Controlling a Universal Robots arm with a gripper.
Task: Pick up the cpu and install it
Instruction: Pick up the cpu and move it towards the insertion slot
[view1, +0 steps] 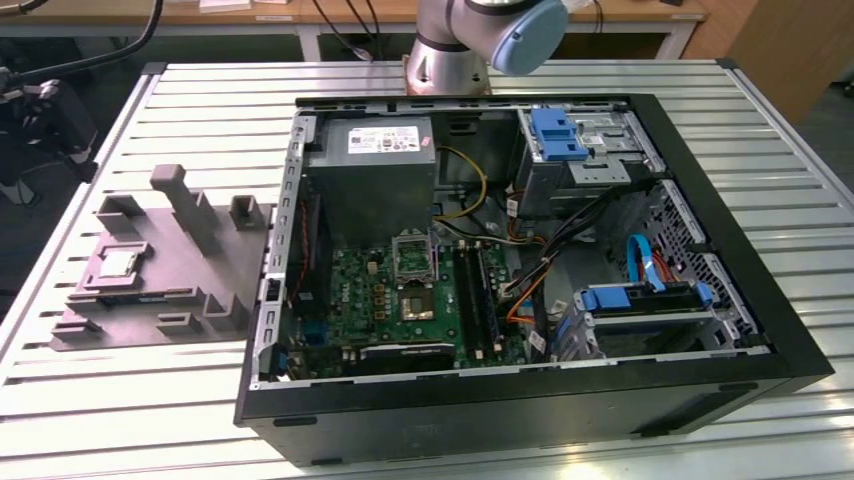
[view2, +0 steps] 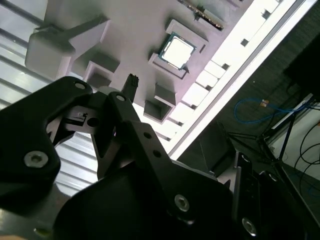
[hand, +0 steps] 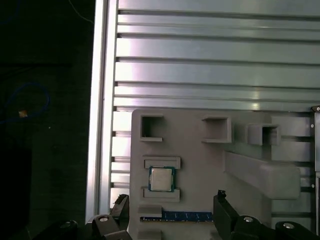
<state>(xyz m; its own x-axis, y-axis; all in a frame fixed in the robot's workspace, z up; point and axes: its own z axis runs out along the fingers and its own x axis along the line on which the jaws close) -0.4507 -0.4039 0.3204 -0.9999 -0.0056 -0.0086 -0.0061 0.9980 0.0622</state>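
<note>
One cpu (hand: 161, 179) lay flat in a grey fixture (view1: 187, 265) on the desk (view1: 134, 400), 9 o'clock of the open case (view1: 534, 410) in the exterior view. Fingers (hand: 222, 210) spread wide, empty, near it. Likely light, stiff, thin, fragile underside; best pinched by opposite edges.

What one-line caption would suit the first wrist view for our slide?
Open gripper above the chip seated in its grey tray on the slatted table.

cpu (view1: 118, 263): 1 | grey holder tray (view1: 160, 278): 1 | computer case (view1: 534, 410): 1 | power supply (view1: 380, 165): 1 | robot arm (view1: 481, 35): 1
</note>
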